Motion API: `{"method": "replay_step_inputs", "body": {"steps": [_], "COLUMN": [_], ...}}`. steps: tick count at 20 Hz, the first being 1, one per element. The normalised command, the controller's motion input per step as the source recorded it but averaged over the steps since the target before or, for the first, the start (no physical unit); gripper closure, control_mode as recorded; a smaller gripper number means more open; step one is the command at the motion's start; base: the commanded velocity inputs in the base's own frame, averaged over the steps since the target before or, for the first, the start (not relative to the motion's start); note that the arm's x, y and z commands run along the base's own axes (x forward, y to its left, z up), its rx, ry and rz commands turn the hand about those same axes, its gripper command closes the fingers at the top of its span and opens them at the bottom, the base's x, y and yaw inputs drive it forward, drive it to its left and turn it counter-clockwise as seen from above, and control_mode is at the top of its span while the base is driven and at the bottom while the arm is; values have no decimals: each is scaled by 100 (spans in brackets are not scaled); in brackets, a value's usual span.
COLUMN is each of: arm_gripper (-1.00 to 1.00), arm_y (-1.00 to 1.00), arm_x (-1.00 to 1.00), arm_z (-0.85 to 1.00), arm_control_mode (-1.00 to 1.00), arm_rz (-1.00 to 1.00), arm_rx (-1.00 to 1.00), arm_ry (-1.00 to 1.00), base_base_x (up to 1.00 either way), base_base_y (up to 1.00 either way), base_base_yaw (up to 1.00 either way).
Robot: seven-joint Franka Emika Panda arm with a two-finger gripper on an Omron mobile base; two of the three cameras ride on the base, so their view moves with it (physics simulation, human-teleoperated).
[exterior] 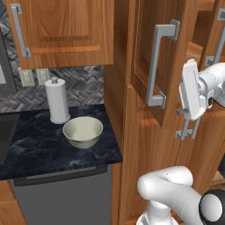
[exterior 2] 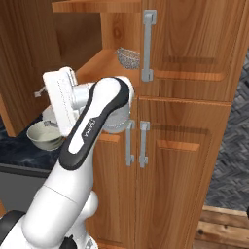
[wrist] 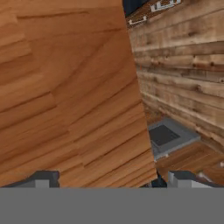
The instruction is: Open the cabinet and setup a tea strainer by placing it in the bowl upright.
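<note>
- Here, cabinet [exterior: 145, 57]: tall warm-brown door with a raised panel and a long grey bar handle [exterior: 159, 66]; it stands swung open toward the counter; judged stiff, fairly heavy and hinge-guided, best taken by the bar.
- Bowl [exterior: 83, 131]: round, pale cream, smooth rim; it sits on the dark counter [exterior: 39, 149], just beside a paper-towel roll [exterior: 57, 100]; likely heavy for its size, hard, slick and breakable; it needs no grasp, only a gentle drop-in.
- Strainer [exterior 2: 128, 58]: small silver wire-mesh basket on the shelf [exterior 2: 99, 65] inside the open cabinet, near the neighbouring door's handle; its own handle is too small to make out; judged very light, thin and springy, the mesh easily dented; take the rim or stem, not the mesh.
- Gripper [wrist: 111, 180]: jaws wide apart, holding nothing; the door edge lies between the fingertips [wrist: 43, 178] in the hand view.
</note>
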Motion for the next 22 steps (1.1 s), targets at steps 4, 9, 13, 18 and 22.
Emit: {"method": "replay_step_inputs", "body": {"steps": [4,9,13,18,22], "arm_gripper": [-100,-100,-100,-100,-100], "arm_y": [-47,-31,-37,-36,-16], "arm_x": [19,0,-16,-45,-53], "arm_z": [-37,-17,-2,-2,-11], "arm_control_mode": [-100,-100,-100,-100,-100], "arm_rz": [-5,0,0,-3,-4], "arm_rx": [-29,-29,-24,-23,-35], "arm_ry": [-13,-27,-18,-13,-15], "base_base_x": [0,0,0,0,0], "base_base_y": [0,0,0,0,0], "base_base_yaw": [0,0,0,0,0]}}
